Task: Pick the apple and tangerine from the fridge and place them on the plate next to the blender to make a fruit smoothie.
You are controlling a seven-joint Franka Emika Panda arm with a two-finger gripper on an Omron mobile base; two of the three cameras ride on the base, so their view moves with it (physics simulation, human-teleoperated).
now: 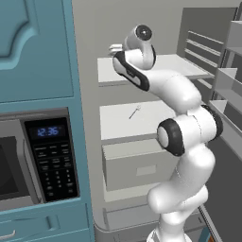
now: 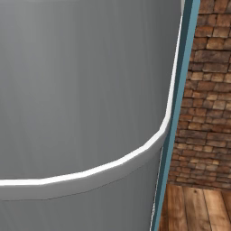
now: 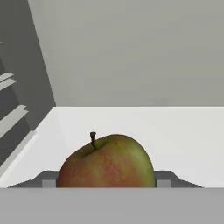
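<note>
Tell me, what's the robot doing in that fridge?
Gripper shut on red-green stemmed apple. Apple above pale upper fridge shelf. Nothing in the way.

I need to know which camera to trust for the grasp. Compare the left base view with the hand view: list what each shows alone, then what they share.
Left base view alone: the microwave in the teal cabinet, the grey drawer, the door racks and a thin utensil on the middle shelf.

Hand view alone: the apple, stem up, sitting between the finger tips of the gripper.

Shared: the fridge interior, with the pale upper shelf and back wall.
</note>
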